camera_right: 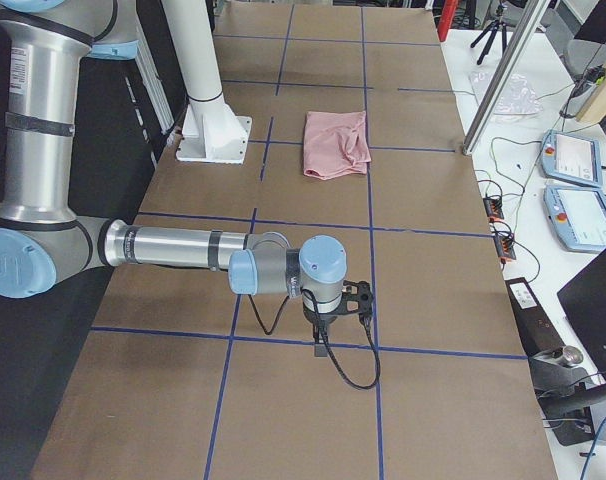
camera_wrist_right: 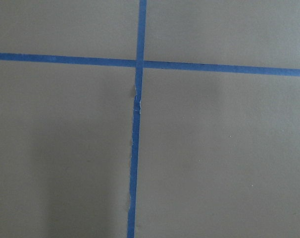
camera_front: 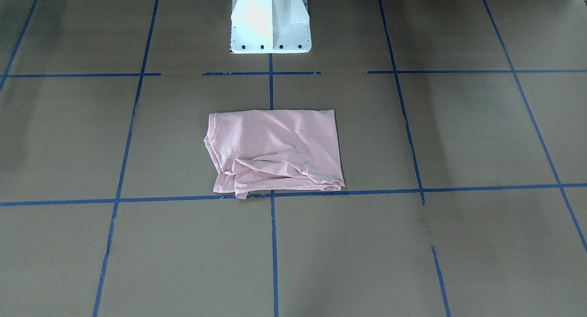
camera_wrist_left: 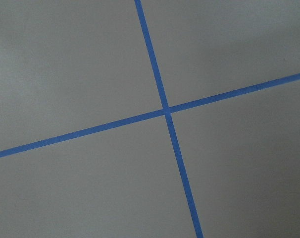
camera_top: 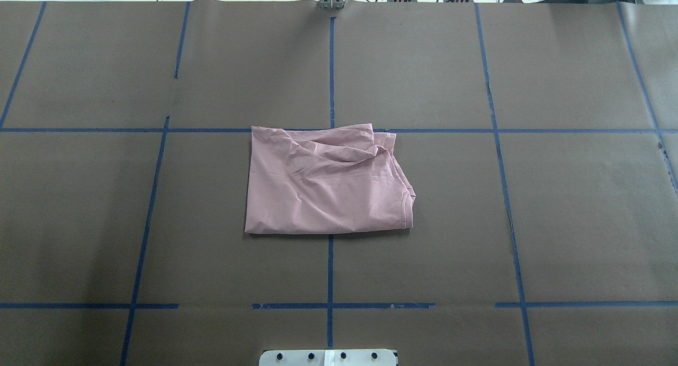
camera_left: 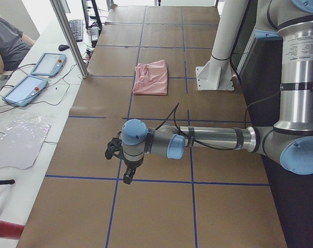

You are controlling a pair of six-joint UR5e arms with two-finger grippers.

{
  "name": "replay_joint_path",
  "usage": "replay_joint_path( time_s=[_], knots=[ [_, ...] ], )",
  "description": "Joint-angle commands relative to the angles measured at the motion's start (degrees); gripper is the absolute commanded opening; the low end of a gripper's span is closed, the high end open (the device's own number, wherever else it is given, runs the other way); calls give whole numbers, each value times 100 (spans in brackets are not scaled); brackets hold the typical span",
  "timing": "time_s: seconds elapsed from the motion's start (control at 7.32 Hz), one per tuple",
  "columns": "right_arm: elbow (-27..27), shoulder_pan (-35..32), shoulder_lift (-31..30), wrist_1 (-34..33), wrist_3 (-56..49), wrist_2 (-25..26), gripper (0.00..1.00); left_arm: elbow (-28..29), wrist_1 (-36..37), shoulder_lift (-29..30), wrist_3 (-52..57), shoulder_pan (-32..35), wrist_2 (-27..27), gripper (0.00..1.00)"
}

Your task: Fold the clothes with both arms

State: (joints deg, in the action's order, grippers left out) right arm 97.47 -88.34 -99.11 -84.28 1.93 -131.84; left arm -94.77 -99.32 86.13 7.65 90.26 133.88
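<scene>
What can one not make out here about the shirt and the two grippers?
- The pink T-shirt: its inner layers and underside are hidden by its own folds in every view.
- The left gripper: shows only in the exterior left view, too small to tell open or shut.
- The right gripper: likewise, only in the exterior right view.
- Wrist views: only table covering and blue tape.

The left arm low, the T-shirt far up the table

The arm stretched across the brown paper, its gripper pointing down above blue tape. The pink shirt lay at the gripper's twelve o'clock, well apart, a white pedestal at its three o'clock.
</scene>
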Motion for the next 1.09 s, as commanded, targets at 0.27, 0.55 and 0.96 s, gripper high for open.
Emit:
replay_joint_path(
  time_s=[0.27,0.55,0.96],
  knots=[
    [-9,1,-29,-1,0,0,100,11,0,0,0,0,-2,100],
    [0,-7,-30,-1,-9,-9,100,2,0,0,0,0,-2,100],
    [0,1,-64,-19,-9,0,100,-7,0,0,9,0,-2,100]
  ],
)
